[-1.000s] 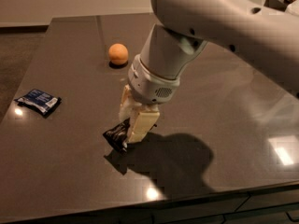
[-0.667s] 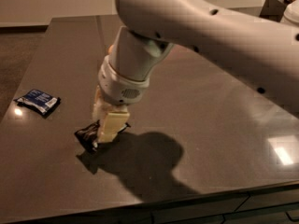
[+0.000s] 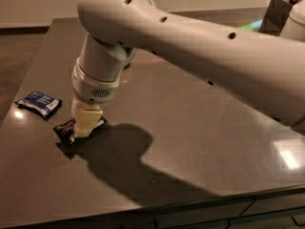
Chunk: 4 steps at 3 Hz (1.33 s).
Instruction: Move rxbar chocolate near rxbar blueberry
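Note:
The rxbar chocolate [image 3: 66, 129], a black-wrapped bar, is at the left part of the dark table, under my gripper [image 3: 85, 123]. My cream-coloured fingers [image 3: 86, 120] are shut on the bar and hold it at or just above the table surface. The rxbar blueberry [image 3: 39, 103], a dark blue wrapper with a white label, lies flat near the table's left edge, a short way up and to the left of the chocolate bar. My big white arm [image 3: 190, 42] reaches in from the right and hides part of the back and right of the table.
The dark table [image 3: 190, 156] has its left edge close to the blueberry bar and its front edge along the bottom. A dark object [image 3: 276, 8] stands beyond the table at the back right.
My gripper has carried the chocolate bar leftward across the table, closer to the blueberry bar. The orange ball seen earlier is now hidden behind my arm.

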Tool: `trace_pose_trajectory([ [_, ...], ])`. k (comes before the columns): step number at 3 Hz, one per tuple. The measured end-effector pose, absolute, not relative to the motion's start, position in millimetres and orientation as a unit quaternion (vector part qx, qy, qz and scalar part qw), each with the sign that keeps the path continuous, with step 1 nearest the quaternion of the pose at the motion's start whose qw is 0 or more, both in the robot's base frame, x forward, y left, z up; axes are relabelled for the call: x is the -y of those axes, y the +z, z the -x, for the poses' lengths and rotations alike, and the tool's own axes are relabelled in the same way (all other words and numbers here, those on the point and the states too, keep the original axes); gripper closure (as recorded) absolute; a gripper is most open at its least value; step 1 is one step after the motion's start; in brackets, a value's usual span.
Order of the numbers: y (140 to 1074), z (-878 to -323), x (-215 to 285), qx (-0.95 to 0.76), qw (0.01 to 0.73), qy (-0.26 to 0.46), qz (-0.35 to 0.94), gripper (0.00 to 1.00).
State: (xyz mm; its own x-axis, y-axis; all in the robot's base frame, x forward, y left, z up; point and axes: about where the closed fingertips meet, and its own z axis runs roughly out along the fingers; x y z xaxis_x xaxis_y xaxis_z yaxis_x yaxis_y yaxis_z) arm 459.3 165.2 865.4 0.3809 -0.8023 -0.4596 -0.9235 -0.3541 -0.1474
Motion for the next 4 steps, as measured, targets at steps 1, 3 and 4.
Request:
trace_pose_trajectory([
  [1,858,-483,-190,-0.526,0.208,0.144,0.812,1.0],
  [3,858,-515,-220,-0.523,0.221,0.143,0.811,0.77],
  [4,860,-524,-229,-0.519,0.226,0.143,0.812,0.52],
])
